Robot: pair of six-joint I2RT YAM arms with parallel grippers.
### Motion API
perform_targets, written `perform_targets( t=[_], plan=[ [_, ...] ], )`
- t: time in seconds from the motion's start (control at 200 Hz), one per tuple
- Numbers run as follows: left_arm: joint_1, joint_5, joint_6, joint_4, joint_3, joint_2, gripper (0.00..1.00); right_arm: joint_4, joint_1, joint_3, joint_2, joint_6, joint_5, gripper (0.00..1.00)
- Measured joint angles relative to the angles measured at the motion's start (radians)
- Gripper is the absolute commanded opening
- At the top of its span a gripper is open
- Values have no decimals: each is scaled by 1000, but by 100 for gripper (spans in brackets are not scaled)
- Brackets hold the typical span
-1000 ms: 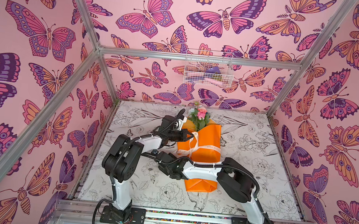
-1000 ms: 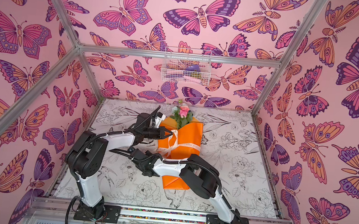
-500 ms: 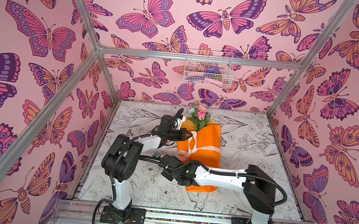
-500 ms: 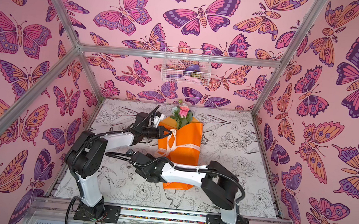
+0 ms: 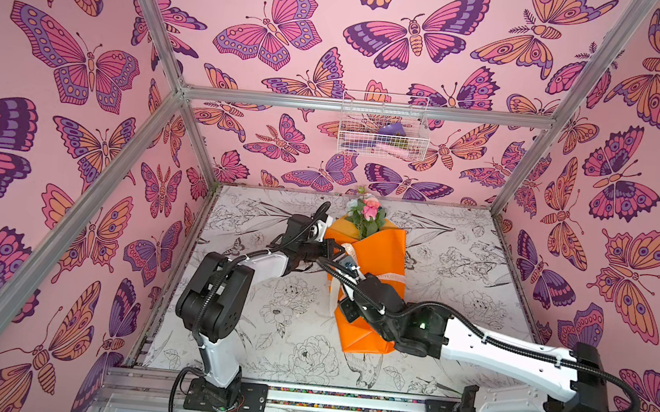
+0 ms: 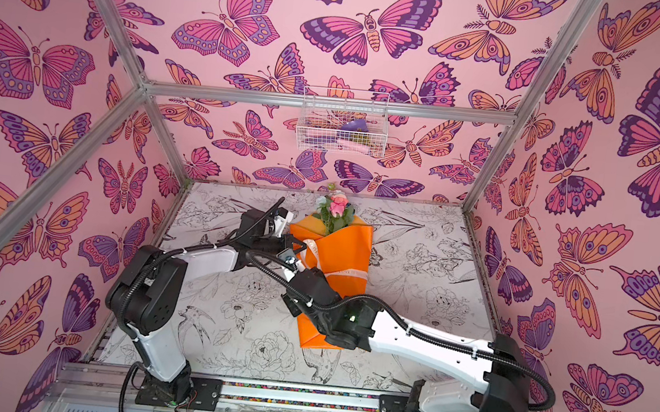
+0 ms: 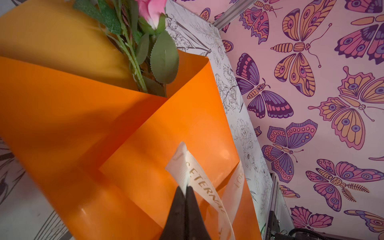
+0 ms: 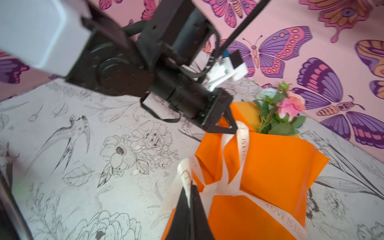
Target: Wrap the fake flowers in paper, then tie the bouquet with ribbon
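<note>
Bouquet (image 8: 270, 170) seemingly beside fingertips (image 8: 197, 205), ribbon (image 8: 242, 145) between

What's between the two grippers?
The cream lettered ribbon, crossed over the orange-wrapped bouquet, runs from left gripper to right gripper; the right wrist view shows it.

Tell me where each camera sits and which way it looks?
Top views: high in front, looking down at the flower-printed table; the left arm and right arm reach to the bouquet of fake flowers in bright orange paper.
Left wrist: on the left arm, looking along the shut left gripper, pinching the cream lettered ribbon, towards the bouquet.
Right wrist: on the right arm, looking past the shut right gripper, also pinching ribbon; the left arm shows beyond.
Shared: both wrist views show bouquet and ribbon.
</note>
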Motion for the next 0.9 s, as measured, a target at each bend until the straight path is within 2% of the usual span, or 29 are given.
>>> perform_targets(
  t=[0.325,0.616,0.716,0.901],
  plan=[
    [0,-86,21,-38,-119,-55,0,-201,-239,-55,-90,335,82,5],
    [0,-150,22,-56,-157,-75,0,-330,-251,-93,-96,520,71,7],
    [0,-167,24,-62,-171,-103,0,-357,-251,-127,-95,558,36,11],
    [0,-187,24,-65,-214,-189,0,-384,-251,-148,-68,583,-66,9]
  ],
)
